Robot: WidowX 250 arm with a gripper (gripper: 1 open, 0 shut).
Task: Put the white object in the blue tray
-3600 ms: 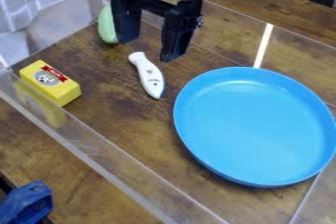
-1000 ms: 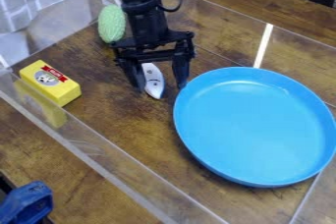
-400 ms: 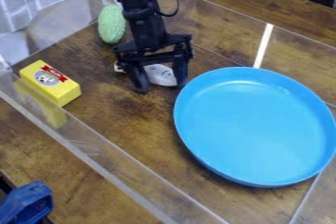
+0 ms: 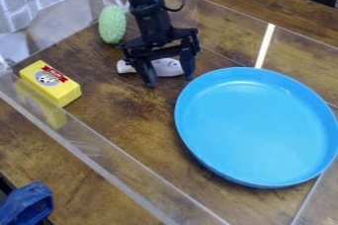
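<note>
Blue tray (image 4: 258, 127) lay nearer, off to one side. White fish-shaped toy (image 4: 164, 68) sat on wooden table (image 4: 113, 125) between spread fingers of gripper (image 4: 161, 63), ungrasped; its long axis ran across, finger to finger. Green oval object (image 4: 113, 24) beyond.

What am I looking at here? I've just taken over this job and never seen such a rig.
There is one view, a camera looking down at a wooden table. The black machine reaching in from the top is a robot arm, and its gripper ends in two fingers standing apart. Between them lies the small white toy, on the table as far as one can tell, not clearly held. It is meant for the large round blue tray, to the right in the picture. To the left is a yellow box, behind is a green oval thing, and a blue object shows at the lower left corner.
</note>
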